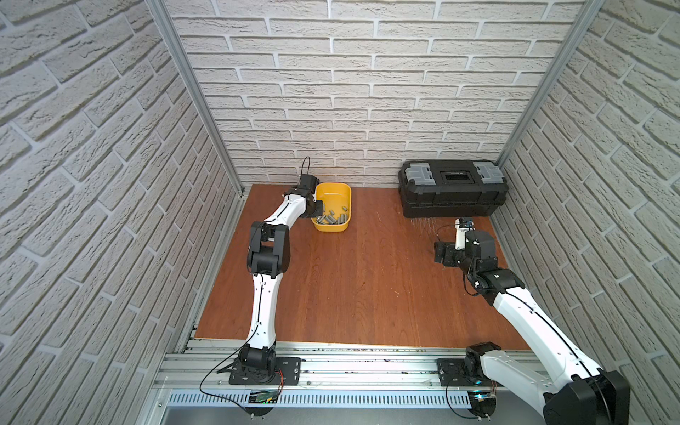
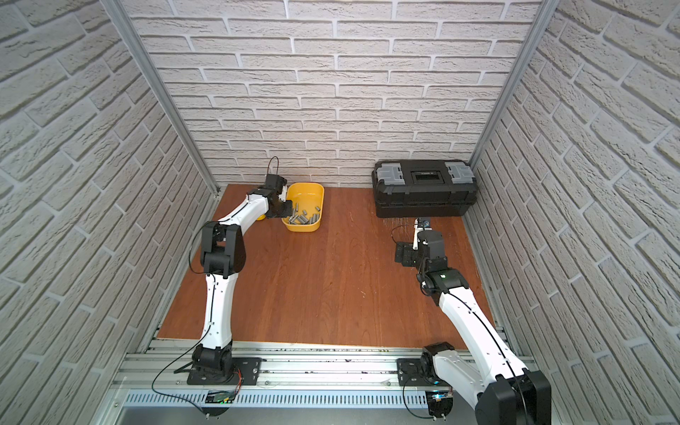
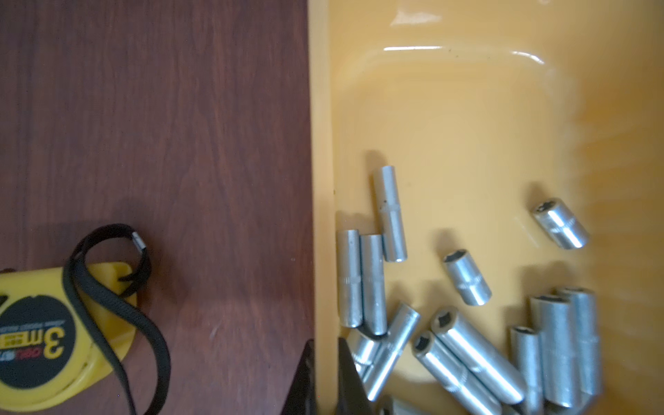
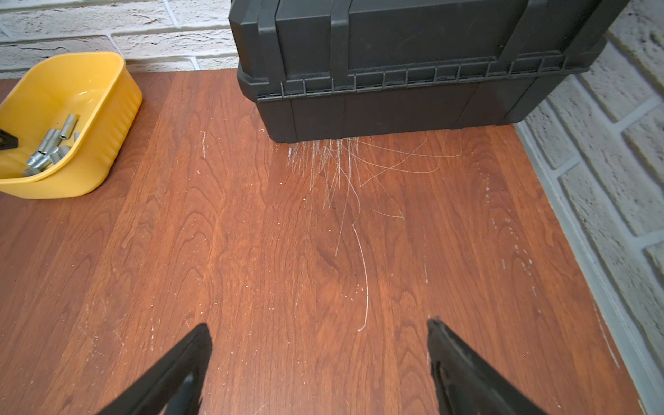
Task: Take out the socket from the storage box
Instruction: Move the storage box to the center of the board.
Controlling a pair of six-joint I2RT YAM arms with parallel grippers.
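Note:
The yellow storage box [image 1: 333,191] [image 2: 307,193] stands at the back left of the wooden table. Several silver sockets [image 1: 333,219] [image 2: 301,219] lie loose in its near end. In the left wrist view the sockets [image 3: 467,278] lie in a heap beside the box's side wall [image 3: 321,179]. My left gripper [image 3: 325,341] [image 1: 319,211] [image 2: 290,209] is shut on that wall, one finger outside and one inside, with no socket between them. My right gripper [image 4: 319,327] [image 1: 438,252] [image 2: 399,254] hovers open and empty over bare table, far to the right of the box [image 4: 118,107].
A closed black toolbox [image 1: 454,191] [image 2: 423,191] [image 4: 413,72] with grey latches stands at the back right, just beyond my right gripper. A yellow tape measure [image 3: 36,345] with a black strap lies on the table outside the box's left wall. Brick walls enclose three sides.

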